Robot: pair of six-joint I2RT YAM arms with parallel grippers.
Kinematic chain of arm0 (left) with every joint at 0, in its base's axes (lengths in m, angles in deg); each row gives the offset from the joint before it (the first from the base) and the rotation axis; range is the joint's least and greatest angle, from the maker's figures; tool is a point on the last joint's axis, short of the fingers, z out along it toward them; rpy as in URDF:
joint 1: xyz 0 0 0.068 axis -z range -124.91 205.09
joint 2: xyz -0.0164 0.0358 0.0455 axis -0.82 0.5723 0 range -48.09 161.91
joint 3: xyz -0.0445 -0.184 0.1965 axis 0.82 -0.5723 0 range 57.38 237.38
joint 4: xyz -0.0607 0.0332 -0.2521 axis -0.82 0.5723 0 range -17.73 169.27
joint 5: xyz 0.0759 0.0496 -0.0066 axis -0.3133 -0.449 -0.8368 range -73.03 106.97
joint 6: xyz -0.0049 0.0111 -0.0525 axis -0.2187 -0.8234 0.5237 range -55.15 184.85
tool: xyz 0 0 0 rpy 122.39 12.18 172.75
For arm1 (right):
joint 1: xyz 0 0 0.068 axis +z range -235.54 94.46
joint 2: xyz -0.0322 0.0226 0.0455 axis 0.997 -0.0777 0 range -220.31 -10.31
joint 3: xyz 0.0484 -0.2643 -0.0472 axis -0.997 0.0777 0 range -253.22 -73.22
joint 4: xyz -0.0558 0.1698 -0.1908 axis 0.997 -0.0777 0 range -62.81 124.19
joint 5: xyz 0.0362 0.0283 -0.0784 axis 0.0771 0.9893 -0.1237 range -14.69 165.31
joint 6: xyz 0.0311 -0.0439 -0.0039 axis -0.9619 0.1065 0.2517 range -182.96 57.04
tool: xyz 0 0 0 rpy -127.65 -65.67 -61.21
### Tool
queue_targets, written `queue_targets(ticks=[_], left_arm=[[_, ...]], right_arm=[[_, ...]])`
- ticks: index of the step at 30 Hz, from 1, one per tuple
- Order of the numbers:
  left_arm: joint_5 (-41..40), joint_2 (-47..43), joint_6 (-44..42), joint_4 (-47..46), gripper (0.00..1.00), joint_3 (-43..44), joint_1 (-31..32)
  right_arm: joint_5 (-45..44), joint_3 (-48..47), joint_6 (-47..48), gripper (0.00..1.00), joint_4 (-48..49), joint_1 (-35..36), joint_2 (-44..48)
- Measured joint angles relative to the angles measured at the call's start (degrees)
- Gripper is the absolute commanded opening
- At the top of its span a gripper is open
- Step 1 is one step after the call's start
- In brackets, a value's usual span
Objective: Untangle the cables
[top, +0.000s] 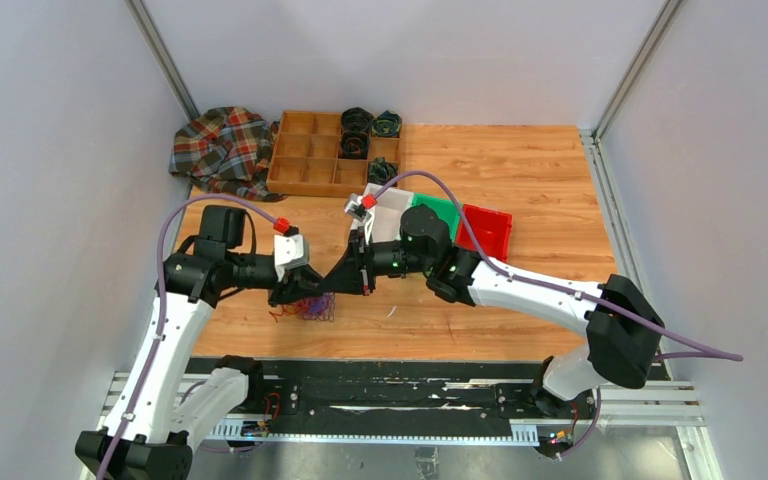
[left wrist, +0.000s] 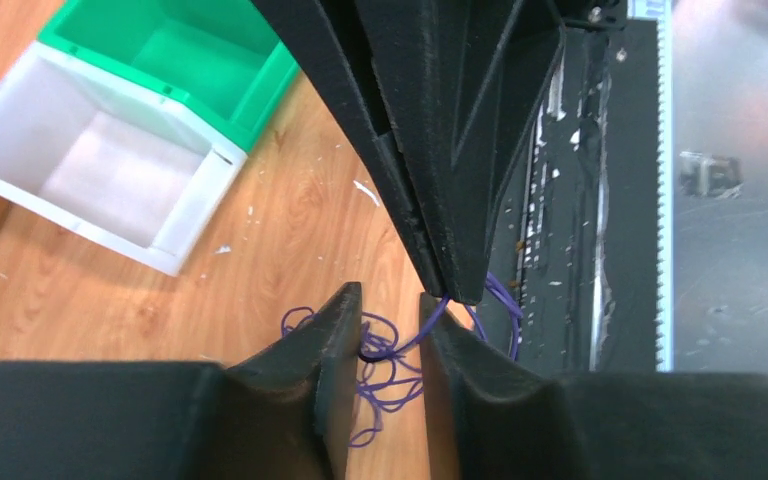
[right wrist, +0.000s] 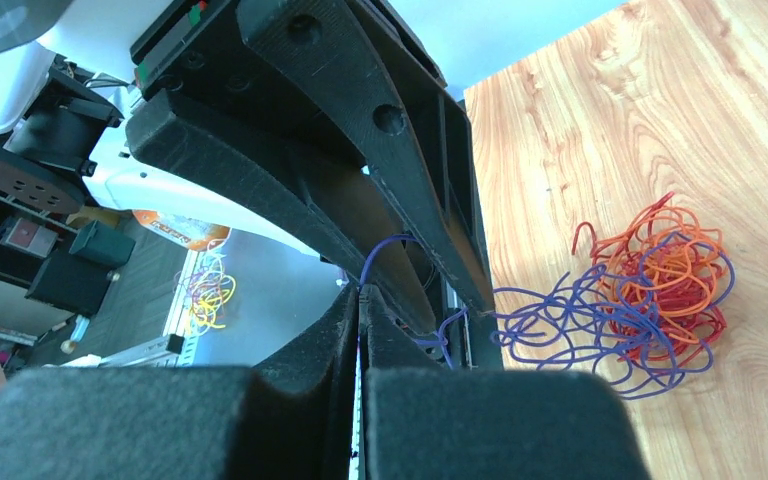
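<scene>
A light wooden table (top: 540,180) fills the top view. The white and black left arm (top: 165,340) reaches in from 7 o'clock and the matching right arm (top: 530,290) from 4 o'clock. Their tips meet just left of the table's middle, near its front edge.

At the 11 o'clock corner lies a crumpled plaid cloth in red, green and white (top: 222,150). Just to its 3 o'clock side sits a shallow wooden tray with compartments (top: 295,148), and thick dark coiled rolls (top: 357,120) rest in its right-hand cells. Toward 4 o'clock from the tray stand three plastic bins in a row: white (left wrist: 110,170), green (left wrist: 190,50) and red (top: 488,232).

The left gripper (left wrist: 388,300) has its black jaws partly apart, with a narrow gap between them. The right gripper (right wrist: 360,300) has its jaws pressed fully together. Its tip hangs just beyond the left gripper's tips, at 12 o'clock in the left wrist view.

The cables (right wrist: 660,290), a small tangle of thin red, orange and purple wires, lie on the table at about 7 o'clock from its middle, directly under the two grippers. One purple strand (left wrist: 390,345) rises out of the tangle. It runs through the gap of the left gripper and ends at the closed tips of the right gripper, which appear to pinch it.
</scene>
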Motion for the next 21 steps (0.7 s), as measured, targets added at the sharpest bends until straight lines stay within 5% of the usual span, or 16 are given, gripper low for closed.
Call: queue_targets(ticks=[3, 12, 18, 21], left_arm=[[0.4, 0.4, 0.0, 0.1, 0.08, 0.4, 0.0], [0.5, -1.0, 1.9, 0.7, 0.02, 2.2, 0.0], [-2.6, -1.8, 3.5, 1.0, 0.02, 4.8, 0.0], [-5.5, -3.0, 3.4, 0.7, 0.02, 5.7, 0.0]], right_arm=[[0.5, -0.9, 0.2, 0.01, -1.9, 0.0, 0.0], [0.4, -1.4, 0.5, 0.01, -4.0, 0.0, 0.2], [-0.1, -1.0, 0.4, 0.23, -3.3, -0.2, 1.9], [-0.9, 0.0, 0.5, 0.26, -3.4, -0.8, 4.2]])
